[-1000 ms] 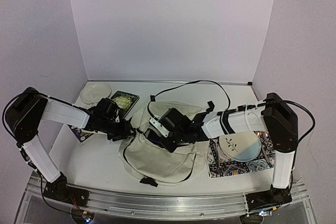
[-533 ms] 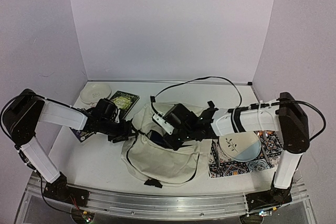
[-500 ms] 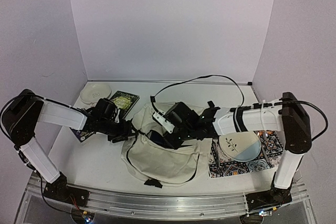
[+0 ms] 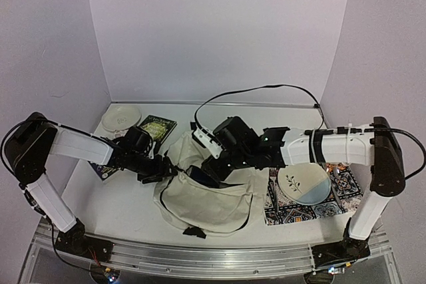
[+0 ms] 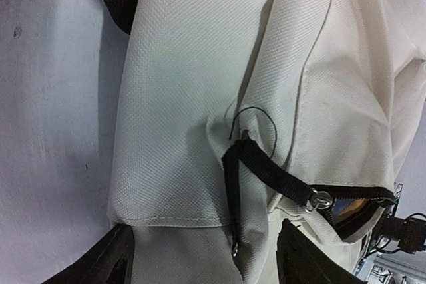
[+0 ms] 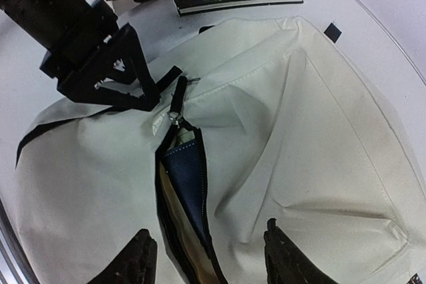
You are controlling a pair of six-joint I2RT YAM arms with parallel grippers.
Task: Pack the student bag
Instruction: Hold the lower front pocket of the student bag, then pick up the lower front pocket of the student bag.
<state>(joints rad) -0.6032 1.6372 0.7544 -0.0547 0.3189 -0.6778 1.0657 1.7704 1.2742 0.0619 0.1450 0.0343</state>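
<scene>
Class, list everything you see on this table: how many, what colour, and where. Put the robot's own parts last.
student bag: one, cream, centre of table, zipper partly open
dark blue item: one, inside the bag's opening
book: one, dark green cover, back left, beside the bag
dark flat item: one, mostly hidden under the left arm
dish: one, white, back left corner
patterned mat: one, multicolour, right of the bag
plate: one, white and pale blue, on the mat
table: one, white
left gripper: one, black, open, at the bag's left side
right gripper: one, black, open, over the zipper opening
</scene>
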